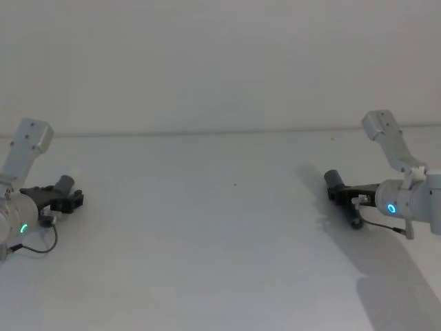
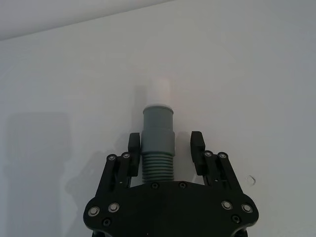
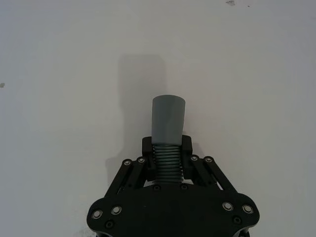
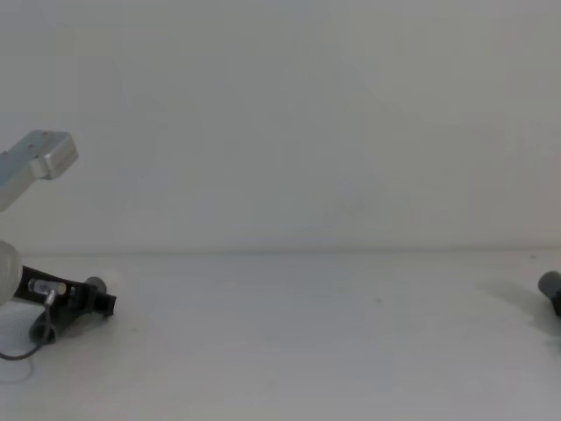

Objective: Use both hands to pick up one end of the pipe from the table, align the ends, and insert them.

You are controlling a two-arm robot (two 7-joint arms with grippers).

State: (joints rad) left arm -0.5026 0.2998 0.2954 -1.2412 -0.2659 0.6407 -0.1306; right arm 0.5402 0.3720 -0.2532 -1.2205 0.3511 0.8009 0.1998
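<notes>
Fingers, left gripper (image 2: 165,142): spread around the pipe piece with the white tip (image 2: 158,133); one finger (image 2: 134,143) touches it, the other stands off with a gap.
Fingers, right gripper (image 3: 166,144): closed tight on the ribs of the second pipe piece (image 3: 167,163).
Ends: white tip (image 2: 159,91) and smooth grey cuff (image 3: 169,116) each jut out past the fingertips.
Placing: left gripper low at the left of the table (image 1: 220,234), right gripper low at its right, well apart.
Behind: white wall (image 1: 220,62).
</notes>
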